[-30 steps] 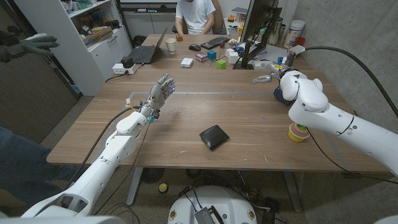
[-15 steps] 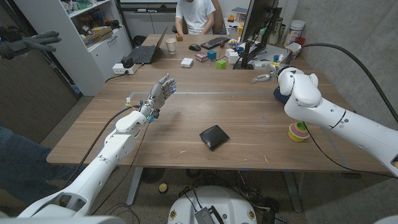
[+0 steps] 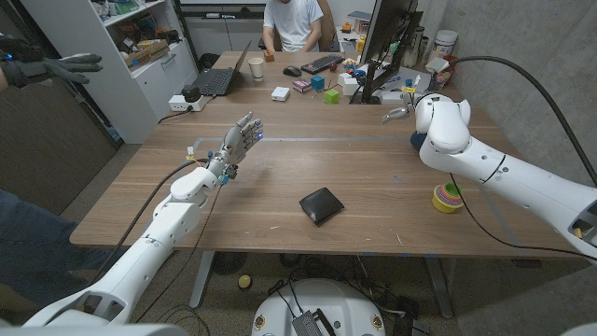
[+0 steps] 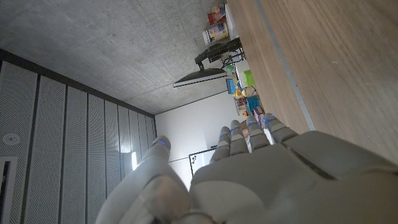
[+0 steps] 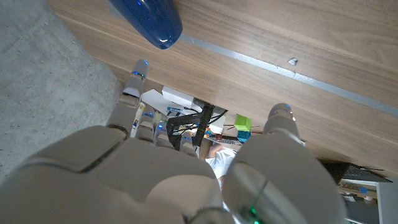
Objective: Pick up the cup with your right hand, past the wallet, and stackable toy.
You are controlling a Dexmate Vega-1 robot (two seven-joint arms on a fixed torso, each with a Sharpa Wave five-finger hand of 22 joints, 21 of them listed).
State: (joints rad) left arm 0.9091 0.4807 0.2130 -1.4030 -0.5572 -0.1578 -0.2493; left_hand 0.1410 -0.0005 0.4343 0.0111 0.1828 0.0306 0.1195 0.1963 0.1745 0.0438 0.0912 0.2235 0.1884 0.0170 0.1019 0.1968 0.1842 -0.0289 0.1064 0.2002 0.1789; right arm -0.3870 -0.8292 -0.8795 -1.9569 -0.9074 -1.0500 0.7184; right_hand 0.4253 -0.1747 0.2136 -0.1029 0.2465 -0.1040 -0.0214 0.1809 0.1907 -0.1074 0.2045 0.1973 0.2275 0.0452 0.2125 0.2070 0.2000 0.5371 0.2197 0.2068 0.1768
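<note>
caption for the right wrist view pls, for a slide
Right hand, fingers apart, reaching toward the blue cup on the wooden table.

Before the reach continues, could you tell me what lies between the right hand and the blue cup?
Only bare wood: the right wrist view shows the right hand open, apart from the blue cup.

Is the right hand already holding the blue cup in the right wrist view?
No. The right hand has its fingers spread with nothing in them, and the blue cup lies apart beyond the fingertips.
</note>
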